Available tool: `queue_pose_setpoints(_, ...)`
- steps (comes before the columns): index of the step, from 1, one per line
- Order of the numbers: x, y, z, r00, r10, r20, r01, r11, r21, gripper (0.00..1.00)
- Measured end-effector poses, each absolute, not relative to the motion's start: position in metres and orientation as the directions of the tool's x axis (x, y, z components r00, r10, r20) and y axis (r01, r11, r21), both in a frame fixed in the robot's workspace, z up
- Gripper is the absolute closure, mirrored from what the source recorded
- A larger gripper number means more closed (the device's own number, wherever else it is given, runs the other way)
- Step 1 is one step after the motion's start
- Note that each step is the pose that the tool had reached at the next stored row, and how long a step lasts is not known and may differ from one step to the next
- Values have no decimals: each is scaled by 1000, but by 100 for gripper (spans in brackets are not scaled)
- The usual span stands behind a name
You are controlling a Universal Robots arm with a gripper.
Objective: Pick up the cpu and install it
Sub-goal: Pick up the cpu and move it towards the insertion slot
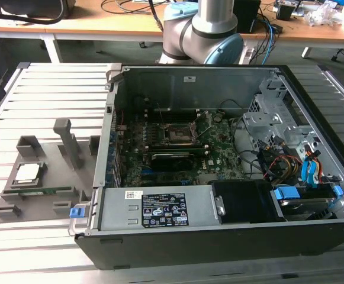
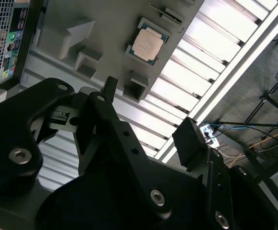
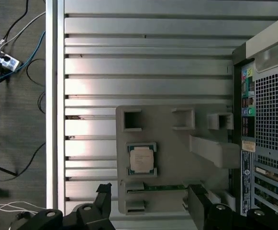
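One cpu: flat in its square pocket on the grey tray, around eight o'clock in the exterior view, outside the open computer case.
Gripper: fingers spread wide with nothing between them, high over the tray and, by my read, not centred on the chip.
Pocket rim: raised lips hug the chip, so a finger landing on one would likely skid or tip the cpu.
Memory stick: just beside the pocket, where an off-line descent could clip it.
Socket: deep mid-case, twelve o'clock of the power supply, with cables near; a skewed grip risks a crooked seat and bent contacts.
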State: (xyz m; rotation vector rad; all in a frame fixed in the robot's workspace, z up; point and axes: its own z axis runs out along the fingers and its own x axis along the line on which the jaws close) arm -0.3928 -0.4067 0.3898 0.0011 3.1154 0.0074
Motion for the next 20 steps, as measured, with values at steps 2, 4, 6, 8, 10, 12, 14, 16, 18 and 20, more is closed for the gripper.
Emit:
queue_pose_setpoints(2, -393, -407, 388, -1000, 1, -26, 1, 1000, 5, 26)
queue_pose_setpoints(4, -393, -407, 385, -1000, 1, -26, 1, 1000, 5, 26)
queue_pose_setpoints(6, -393, -407, 384, -1000, 1, -26, 1, 1000, 5, 26)
queue_pose_setpoints(8, -393, -407, 382, -1000, 1, -26, 1, 1000, 5, 26)
queue_pose_setpoints(10, -393, -407, 380, -1000, 1, -26, 1, 1000, 5, 26)
queue_pose_setpoints(12, -393, -407, 378, -1000, 1, -26, 1, 1000, 5, 26)
queue_pose_setpoints(14, -393, -407, 377, -1000, 1, -26, 1, 1000, 5, 26)
queue_pose_setpoints(16, -393, -407, 377, -1000, 1, -26, 1, 1000, 5, 26)
queue_pose_setpoints(18, -393, -407, 375, -1000, 1, -26, 1, 1000, 5, 26)
queue_pose_setpoints(20, -393, -407, 374, -1000, 1, -26, 1, 1000, 5, 26)
